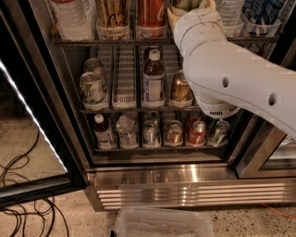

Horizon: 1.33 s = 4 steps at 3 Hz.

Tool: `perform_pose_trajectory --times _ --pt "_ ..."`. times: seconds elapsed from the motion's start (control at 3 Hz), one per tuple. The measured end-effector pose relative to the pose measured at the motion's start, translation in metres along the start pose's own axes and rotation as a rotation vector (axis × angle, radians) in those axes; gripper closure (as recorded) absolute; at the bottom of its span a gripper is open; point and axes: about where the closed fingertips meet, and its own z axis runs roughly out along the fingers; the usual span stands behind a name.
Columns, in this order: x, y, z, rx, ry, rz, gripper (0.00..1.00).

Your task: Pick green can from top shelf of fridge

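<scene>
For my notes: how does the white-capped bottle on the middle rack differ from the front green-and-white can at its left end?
The bottle is taller than the green-and-white can. The bottle has a white cap and brown neck; the can has a silver top. The bottle stands mid-rack, the can at the left. Both stand upright. The gripper is up at the top shelf.
</scene>
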Motion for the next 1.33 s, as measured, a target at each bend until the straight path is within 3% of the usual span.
perform_pose_trajectory --times 0.33,1.0,1.33 --pt "-0.008 -0.003 -0.005 -0.004 -0.016 -0.019 1.00" --pt "-0.049 -0.011 -0.031 -0.001 -0.093 -0.013 1.00" --pt "-0.060 -0.008 -0.048 -0.040 -0.081 0.016 1.00"
